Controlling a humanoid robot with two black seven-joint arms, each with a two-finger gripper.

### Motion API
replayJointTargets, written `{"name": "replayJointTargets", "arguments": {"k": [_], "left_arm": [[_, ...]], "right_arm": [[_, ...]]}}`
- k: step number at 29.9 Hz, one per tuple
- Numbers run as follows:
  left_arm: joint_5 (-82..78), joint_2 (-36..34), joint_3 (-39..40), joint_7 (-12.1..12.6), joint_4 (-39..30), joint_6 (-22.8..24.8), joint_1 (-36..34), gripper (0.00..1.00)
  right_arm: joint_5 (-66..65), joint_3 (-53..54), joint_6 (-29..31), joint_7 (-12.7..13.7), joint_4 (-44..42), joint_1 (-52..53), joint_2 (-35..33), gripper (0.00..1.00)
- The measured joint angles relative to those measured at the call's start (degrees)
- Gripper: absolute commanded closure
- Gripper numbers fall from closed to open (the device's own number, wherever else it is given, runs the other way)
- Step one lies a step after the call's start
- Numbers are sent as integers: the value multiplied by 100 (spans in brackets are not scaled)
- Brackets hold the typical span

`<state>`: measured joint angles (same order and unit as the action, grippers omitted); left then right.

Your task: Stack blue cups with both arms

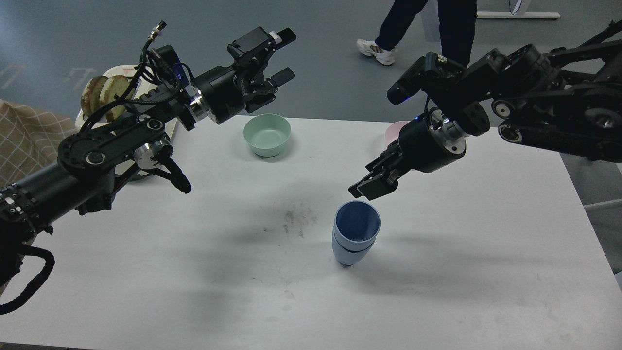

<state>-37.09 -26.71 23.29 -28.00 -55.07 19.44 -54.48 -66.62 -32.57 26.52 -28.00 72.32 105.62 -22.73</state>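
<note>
Two blue cups stand nested and upright on the white table (194, 282), right of centre. The upper cup (357, 227) sits deep in the lower cup (347, 255), and only the lower one's base and a thin rim band show. My right gripper (369, 188) hangs just above and slightly right of the stack's rim, open and empty, not touching it. My left gripper (279, 56) is open and empty, held high over the table's far edge, left of centre, far from the cups.
A mint-green bowl (267, 134) sits at the far middle of the table. A pink bowl (393, 130) is partly hidden behind my right wrist. A toaster with bread slices (104, 92) and a checked cloth (24, 141) lie at far left. A person's legs (418, 29) pass behind the table.
</note>
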Motion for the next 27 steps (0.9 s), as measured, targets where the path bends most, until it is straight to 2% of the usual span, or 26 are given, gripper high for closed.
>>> {"name": "replayJointTargets", "arguments": {"k": [5, 12, 16, 18, 22, 27], "left_arm": [[19, -18, 87, 0, 15, -41, 26, 2], [30, -3, 490, 0, 182, -71, 223, 2], [60, 164, 571, 0, 781, -49, 242, 2], [116, 351, 580, 0, 1113, -47, 241, 2], [534, 743, 625, 0, 1795, 6, 196, 2], [1128, 850, 646, 0, 2051, 29, 188, 2]], "right_arm": [[380, 517, -242, 0, -398, 5, -559, 0], [1246, 992, -1107, 0, -829, -655, -1287, 0], [1799, 1913, -2296, 0, -1347, -1758, -1047, 0], [1894, 2522, -2697, 0, -1622, -2336, -894, 0], [1937, 3853, -2905, 0, -2055, -3258, -623, 0], [2297, 5002, -2900, 0, -2384, -4055, -342, 0]]}}
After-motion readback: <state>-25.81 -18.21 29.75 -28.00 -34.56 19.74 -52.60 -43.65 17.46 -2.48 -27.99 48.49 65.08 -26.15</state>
